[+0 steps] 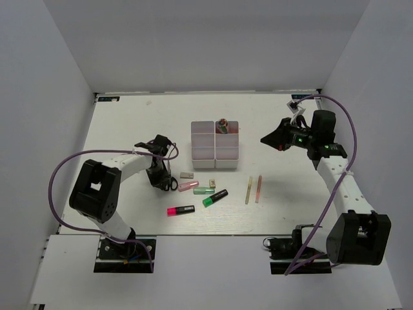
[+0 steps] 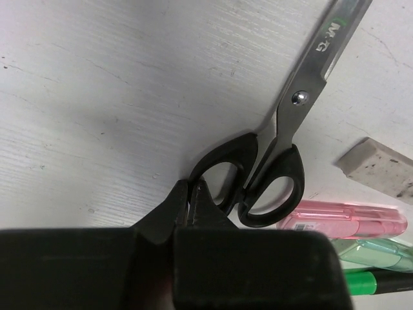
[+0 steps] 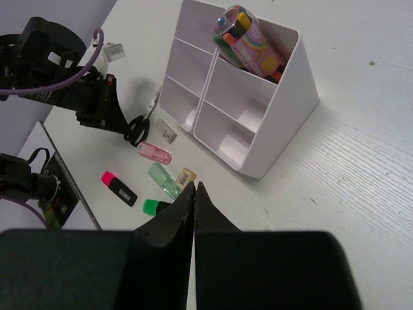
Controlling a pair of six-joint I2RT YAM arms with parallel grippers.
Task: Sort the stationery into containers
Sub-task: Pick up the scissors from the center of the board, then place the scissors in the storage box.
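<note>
The black-handled scissors [image 1: 169,183] lie flat on the table left of the white bins [image 1: 215,155]. My left gripper [image 1: 161,175] is low over them. In the left wrist view its jaws [image 2: 190,188] pinch the rim of the scissors' [image 2: 284,129] left handle loop. A fat pink tube [image 1: 222,125] stands in the far right bin and also shows in the right wrist view [image 3: 248,42]. My right gripper [image 1: 266,139] hangs shut and empty to the right of the bins [image 3: 284,97], and its tips [image 3: 195,187] show in the right wrist view.
On the table in front of the bins lie a grey eraser [image 1: 187,175], a pink marker [image 1: 188,186], a green pastel marker [image 1: 203,190], a tan eraser [image 1: 211,184], a green highlighter [image 1: 215,197], a pink highlighter [image 1: 181,210] and two thin sticks [image 1: 249,190].
</note>
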